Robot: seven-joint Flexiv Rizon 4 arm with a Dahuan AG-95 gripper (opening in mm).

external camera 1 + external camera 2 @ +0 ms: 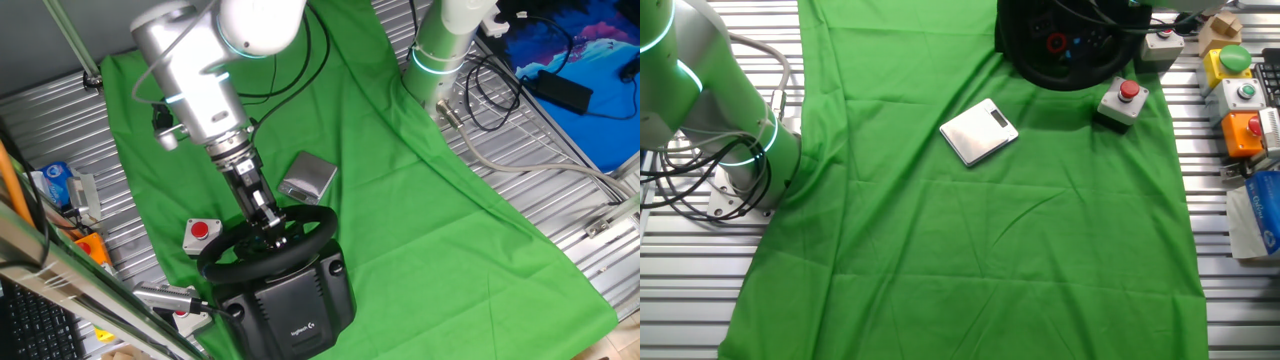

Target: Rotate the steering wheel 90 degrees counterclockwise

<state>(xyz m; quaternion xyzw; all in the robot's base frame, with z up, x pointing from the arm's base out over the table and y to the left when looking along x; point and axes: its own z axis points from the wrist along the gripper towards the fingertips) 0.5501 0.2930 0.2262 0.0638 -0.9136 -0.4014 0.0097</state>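
Observation:
The steering wheel (318,232) is black with a round rim and sits on a boxy black base (295,305) with a small white logo, near the front edge of the green cloth. My gripper (267,222) reaches down from the upper left into the wheel, by the hub and far rim. Its dark fingers blend with the wheel, so I cannot tell whether they clamp it. In the other fixed view only the lower part of the wheel (1060,62) shows at the top edge, with red and coloured hub buttons. The gripper is out of that view.
A grey metallic box (308,178) (979,131) lies on the green cloth (400,200) just behind the wheel. A red push button on a white box (202,232) (1122,100) stands beside the wheel. More button boxes (1240,95) line the table edge. The arm's base (440,50) and cables (500,90) are at the far side.

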